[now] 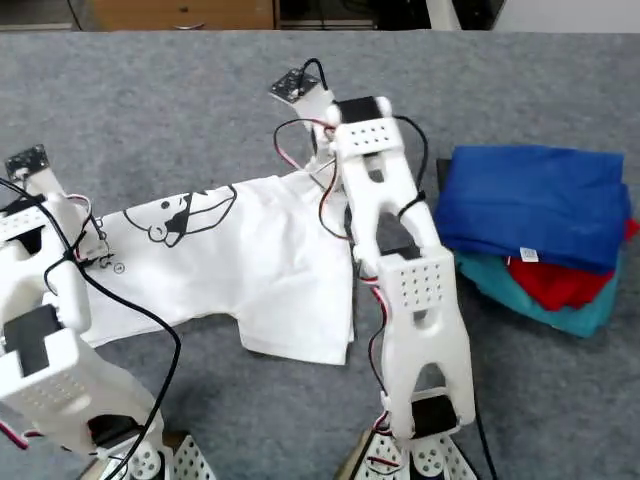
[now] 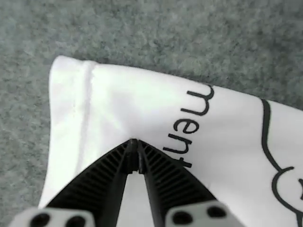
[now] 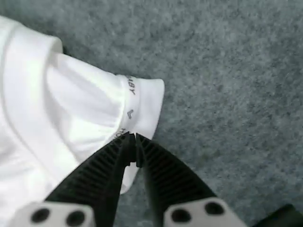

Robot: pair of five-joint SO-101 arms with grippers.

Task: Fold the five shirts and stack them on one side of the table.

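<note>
High view: the white shirt (image 1: 270, 270) is lying spread between both arms, and the folded stack (image 1: 540, 225) is sitting beyond the right arm.
Left wrist view: the left claw (image 2: 134, 158) is pinching the shirt just inside its stitched edge.
Right wrist view: the right claw (image 3: 133, 151) is pinching the collar.

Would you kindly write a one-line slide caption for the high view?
Left gripper and right gripper pinch the spread white shirt; folded shirts sit stacked nearby on the grey table.

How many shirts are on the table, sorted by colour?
white shirt: 1
blue shirt: 1
red shirt: 1
teal shirt: 1
black shirt: 1
Total: 5 shirts that can be seen
</note>
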